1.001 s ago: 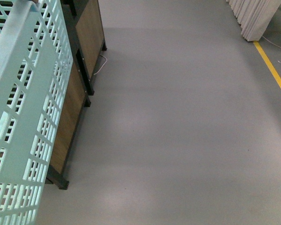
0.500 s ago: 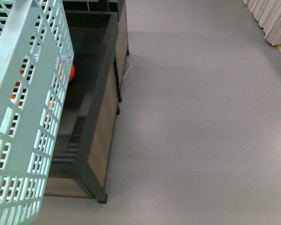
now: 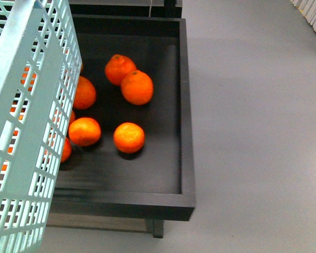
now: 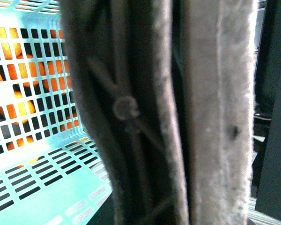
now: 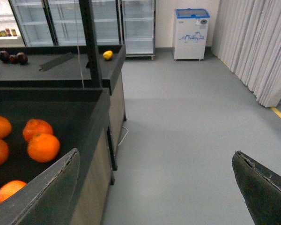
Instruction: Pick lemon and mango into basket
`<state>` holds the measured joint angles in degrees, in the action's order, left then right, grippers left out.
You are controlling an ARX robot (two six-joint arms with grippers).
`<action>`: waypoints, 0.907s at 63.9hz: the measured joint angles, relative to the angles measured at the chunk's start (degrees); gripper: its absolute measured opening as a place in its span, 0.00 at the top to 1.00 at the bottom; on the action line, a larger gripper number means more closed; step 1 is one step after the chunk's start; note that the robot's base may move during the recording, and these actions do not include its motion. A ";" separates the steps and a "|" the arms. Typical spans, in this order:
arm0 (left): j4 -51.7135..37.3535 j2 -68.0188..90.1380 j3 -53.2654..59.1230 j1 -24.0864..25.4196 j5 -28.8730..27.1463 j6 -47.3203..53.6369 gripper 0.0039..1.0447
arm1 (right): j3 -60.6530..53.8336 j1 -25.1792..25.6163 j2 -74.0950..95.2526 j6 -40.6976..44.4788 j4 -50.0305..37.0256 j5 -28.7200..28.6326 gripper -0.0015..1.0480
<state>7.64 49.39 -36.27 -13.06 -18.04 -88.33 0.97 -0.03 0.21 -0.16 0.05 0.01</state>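
Observation:
The light aqua basket [image 3: 26, 105] fills the left edge of the front view, tilted, with its slotted wall towards me. Its slotted inside [image 4: 33, 154] shows in the left wrist view, where my left gripper [image 4: 175, 140] is shut on the basket and its grey padded fingers [image 4: 215, 117] block most of the frame. My right gripper [image 5: 157, 187] is open and empty over the grey floor, beside the fruit stand. The lemon [image 5: 107, 55] is a small yellow fruit far off on a rear black shelf. Dark red fruits [image 5: 14, 57] lie on that shelf; I cannot tell whether one is the mango.
A black tray [image 3: 183, 116] on the stand holds several oranges [image 3: 129, 137], partly behind the basket wall. Grey floor [image 3: 253, 132] stretches to the right. Glass-door fridges [image 5: 136, 23], a small chest freezer [image 5: 191, 33] and white curtains [image 5: 257, 47] stand at the back.
The front view has swung across the stand: first its wooden side, then its corner, now the open black tray with oranges. The basket has stayed at the left edge.

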 joint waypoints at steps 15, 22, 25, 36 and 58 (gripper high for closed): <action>0.00 0.00 0.00 0.00 0.00 -0.02 0.86 | 0.00 0.00 0.02 0.00 0.07 0.07 0.08; 0.00 -0.04 0.00 0.00 -0.02 -0.04 0.86 | 0.00 0.00 0.02 0.00 0.02 -0.04 0.08; 0.00 -0.04 0.00 0.00 0.00 -0.02 0.86 | 0.00 0.00 0.02 0.04 0.02 0.04 0.08; 0.00 -0.07 0.00 0.00 0.02 -0.04 0.86 | 0.00 0.00 0.02 0.02 0.02 0.11 0.08; 0.00 -0.04 0.00 0.02 0.00 -0.04 0.86 | 0.00 0.00 -0.04 0.00 0.04 -0.02 0.08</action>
<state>7.64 49.34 -36.27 -13.04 -18.04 -88.38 0.97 -0.03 0.16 -0.16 0.10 -0.01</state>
